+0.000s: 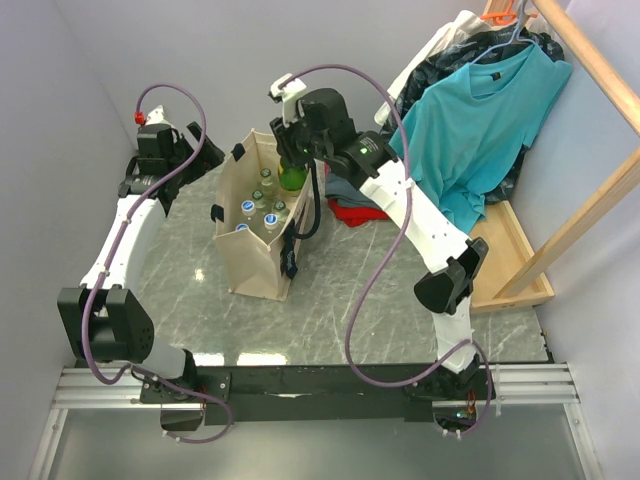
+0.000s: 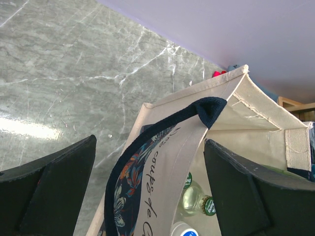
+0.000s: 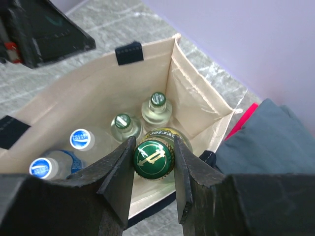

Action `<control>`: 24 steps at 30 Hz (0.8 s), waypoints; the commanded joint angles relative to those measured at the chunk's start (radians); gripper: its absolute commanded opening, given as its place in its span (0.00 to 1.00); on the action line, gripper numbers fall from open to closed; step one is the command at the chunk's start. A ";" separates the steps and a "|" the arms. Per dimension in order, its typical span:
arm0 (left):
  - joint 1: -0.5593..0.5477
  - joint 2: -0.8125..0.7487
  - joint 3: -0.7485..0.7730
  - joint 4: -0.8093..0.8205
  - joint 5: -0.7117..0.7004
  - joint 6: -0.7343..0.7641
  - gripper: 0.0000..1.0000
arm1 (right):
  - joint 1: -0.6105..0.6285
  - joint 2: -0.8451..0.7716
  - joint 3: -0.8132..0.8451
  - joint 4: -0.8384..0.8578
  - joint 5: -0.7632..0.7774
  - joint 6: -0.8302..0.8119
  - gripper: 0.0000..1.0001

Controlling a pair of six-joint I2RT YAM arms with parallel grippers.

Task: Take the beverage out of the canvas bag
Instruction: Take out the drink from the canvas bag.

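Observation:
The beige canvas bag (image 1: 250, 255) stands upright on the marble table, its black handles hanging loose. My right gripper (image 3: 153, 160) is shut on the green cap of a green glass beverage bottle (image 3: 153, 156), holding it above the bag's back right corner (image 1: 291, 177). Three clear green-capped bottles (image 3: 157, 105) and three blue-capped bottles (image 3: 81, 138) still sit inside. My left gripper (image 2: 150, 191) is open at the bag's left rim (image 2: 256, 113). The printed strap handle (image 2: 147, 147) lies between its spread fingers, which do not touch it.
A teal T-shirt (image 1: 480, 110) hangs on a wooden rack (image 1: 590, 200) at the right, with dark clothes behind it. Red and grey folded cloth (image 1: 350, 212) lies just right of the bag. Walls close in at the left and the back.

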 commanded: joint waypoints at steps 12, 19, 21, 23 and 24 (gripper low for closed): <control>-0.003 -0.052 -0.007 0.045 0.002 -0.011 0.96 | 0.016 -0.198 -0.011 0.243 0.074 -0.049 0.00; -0.003 -0.048 -0.002 0.037 -0.008 -0.006 0.96 | 0.020 -0.233 -0.025 0.249 0.094 -0.066 0.00; -0.003 -0.048 -0.002 0.039 -0.001 -0.008 0.96 | 0.020 -0.239 -0.026 0.250 0.105 -0.069 0.00; -0.003 -0.046 -0.002 0.039 0.000 -0.009 0.96 | 0.022 -0.251 -0.029 0.252 0.112 -0.074 0.00; -0.003 -0.046 -0.002 0.039 0.002 -0.009 0.96 | 0.022 -0.255 -0.031 0.250 0.120 -0.074 0.00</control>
